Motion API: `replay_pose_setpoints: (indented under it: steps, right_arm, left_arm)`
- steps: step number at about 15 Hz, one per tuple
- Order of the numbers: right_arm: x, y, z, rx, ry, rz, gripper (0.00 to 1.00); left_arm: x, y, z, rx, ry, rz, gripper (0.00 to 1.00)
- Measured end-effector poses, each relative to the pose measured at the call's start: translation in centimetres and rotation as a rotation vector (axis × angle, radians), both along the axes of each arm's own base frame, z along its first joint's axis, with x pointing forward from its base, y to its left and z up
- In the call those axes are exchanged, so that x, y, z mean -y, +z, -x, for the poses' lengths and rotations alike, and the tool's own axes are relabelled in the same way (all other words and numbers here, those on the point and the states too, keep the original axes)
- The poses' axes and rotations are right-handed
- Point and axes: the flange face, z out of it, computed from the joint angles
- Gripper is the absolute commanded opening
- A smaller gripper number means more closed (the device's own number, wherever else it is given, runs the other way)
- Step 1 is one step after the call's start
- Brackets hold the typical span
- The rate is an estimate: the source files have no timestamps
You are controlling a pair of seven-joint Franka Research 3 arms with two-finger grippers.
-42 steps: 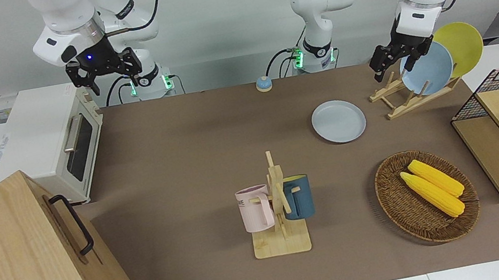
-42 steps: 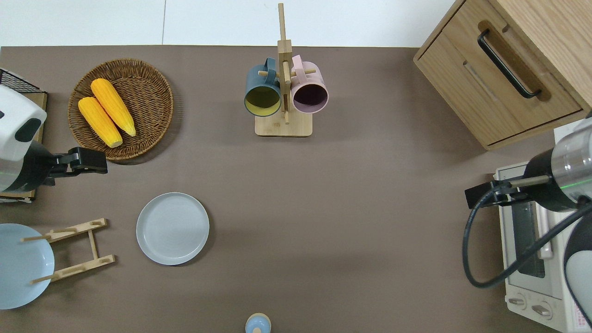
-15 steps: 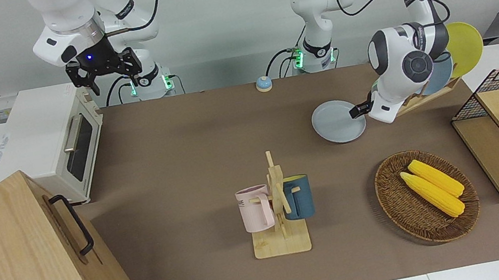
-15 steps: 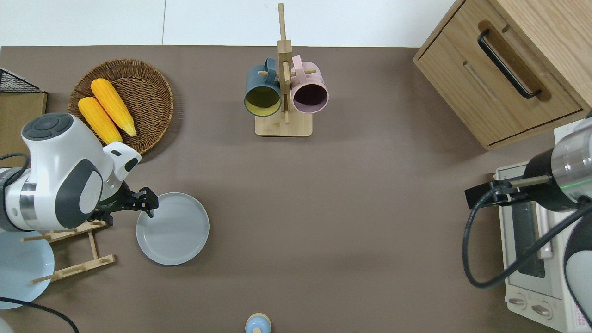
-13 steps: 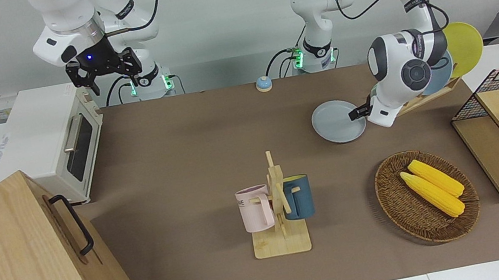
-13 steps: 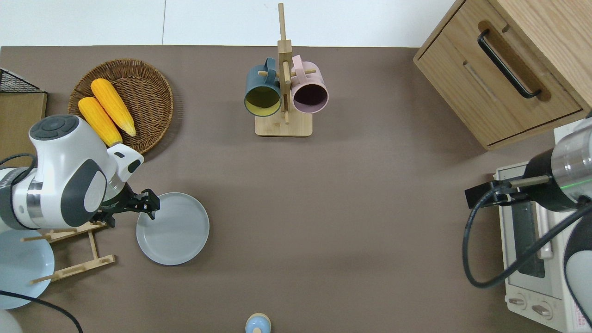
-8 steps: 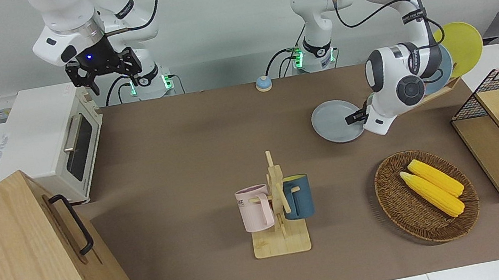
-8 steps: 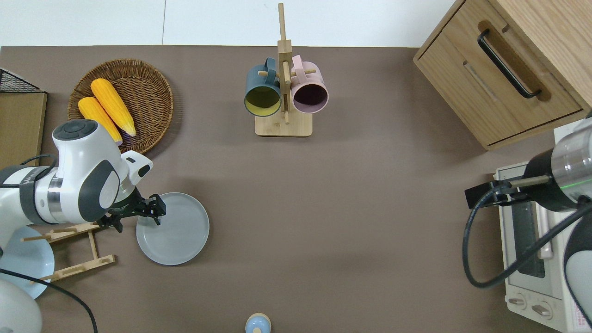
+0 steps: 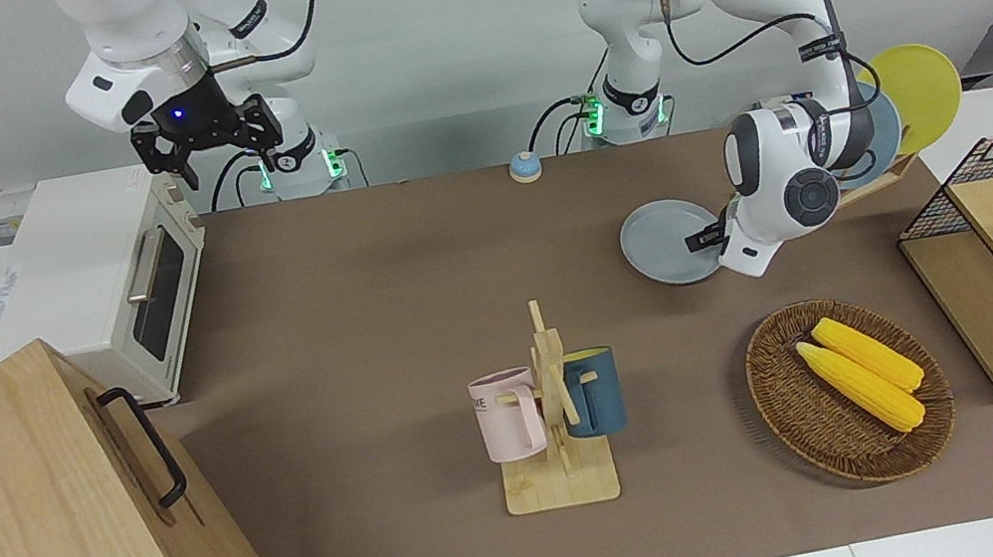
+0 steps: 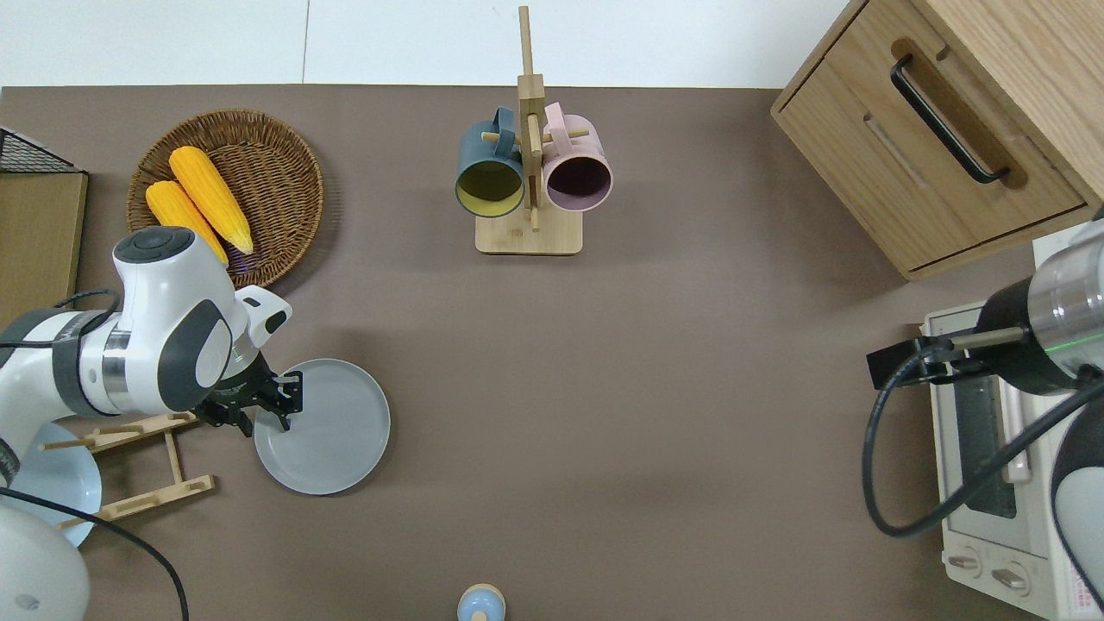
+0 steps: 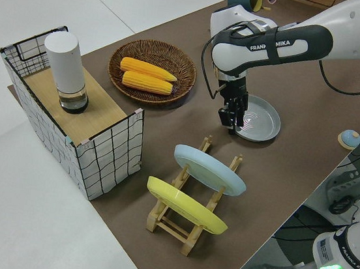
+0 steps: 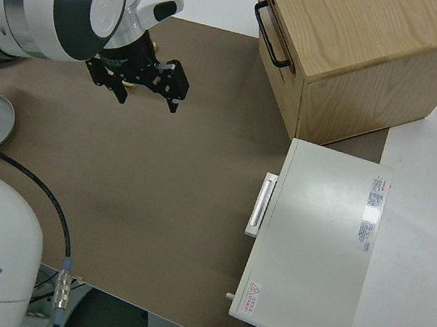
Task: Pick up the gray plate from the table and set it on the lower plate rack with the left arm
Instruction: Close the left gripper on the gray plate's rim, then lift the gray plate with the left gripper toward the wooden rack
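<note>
The gray plate [image 10: 332, 431] [image 9: 662, 241] [image 11: 264, 117] lies flat on the brown mat. My left gripper [image 10: 261, 412] [image 9: 705, 240] [image 11: 231, 122] points down at the plate's rim on the side toward the rack, fingers open with one to each side of the rim. The lower plate rack [image 10: 165, 425] [image 11: 180, 230] stands beside the plate toward the left arm's end. It holds a sky-blue plate [image 11: 208, 169] and a yellow plate [image 11: 184, 204], and its lowest slot nearest the gray plate is free. My right gripper [image 9: 207, 147] [image 12: 142, 91] is open and parked.
A wicker basket [image 10: 285, 164] with two corn cobs lies farther from the robots than the plate. A mug stand [image 10: 528, 235] with two mugs is mid-table. A wire crate [image 11: 110, 142], a wooden cabinet [image 10: 949, 147], a toaster oven [image 9: 93, 275] and a small bell [image 10: 480, 604] stand around.
The left arm has come down from above the rack to the gray plate and brought its open gripper to the rim. The plate and the right arm have not moved.
</note>
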Motion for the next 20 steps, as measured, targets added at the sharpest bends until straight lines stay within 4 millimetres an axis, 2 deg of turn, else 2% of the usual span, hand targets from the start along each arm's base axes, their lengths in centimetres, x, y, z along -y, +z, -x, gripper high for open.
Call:
replay_pose_setpoints:
  steps: [8, 13, 20]
  right_arm:
    - [0.0, 0.0, 0.0, 0.000, 0.000, 0.000, 0.990]
    - [0.0, 0.0, 0.0, 0.000, 0.000, 0.000, 0.990]
    - [0.0, 0.0, 0.0, 0.000, 0.000, 0.000, 0.990]
  left_arm:
    - [-0.4, 1.0, -0.5, 0.030, -0.002, -0.002, 0.00]
    - [-1.1, 4.4, -2.2, 0.092, 0.012, -0.005, 0.00]
    - [-2.5, 8.8, -2.3, 0.122, 0.021, -0.032, 0.00]
